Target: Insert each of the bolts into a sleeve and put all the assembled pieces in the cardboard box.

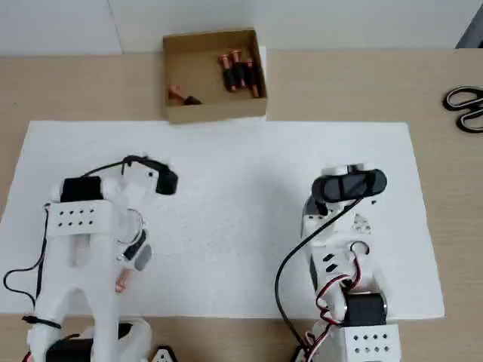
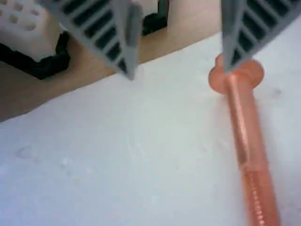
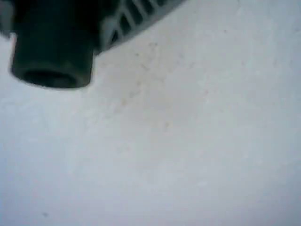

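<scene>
Bolt (image 2: 244, 141), copper, lies flat on the white sheet (image 2: 117, 165) with its head toward my left tool (image 2: 181, 70). Left tool's fingers are apart. One fingertip (image 2: 235, 42) sits right at the bolt head, touching or just short of it, can't tell which. The other finger is off to the side, with nothing between the two. From above, the bolt is near the sheet's front edge, tucked under my left arm.

Right tool (image 3: 101, 33) is clamped on a black sleeve (image 3: 51, 52). The sleeve is held just off the sheet, open end facing the wrist camera, with one ribbed finger against it. Right arm is over the right part of the sheet, well apart from the bolt.

Cardboard box (image 1: 215, 115) sits on the counter (image 1: 75, 83), right at the sheet's far edge. Inside are a cluster of assembled pieces (image 1: 241, 72) toward the right wall and a lone piece (image 1: 181, 96) near the front left corner. Scissors (image 1: 464, 105) lie at the counter's right edge.
</scene>
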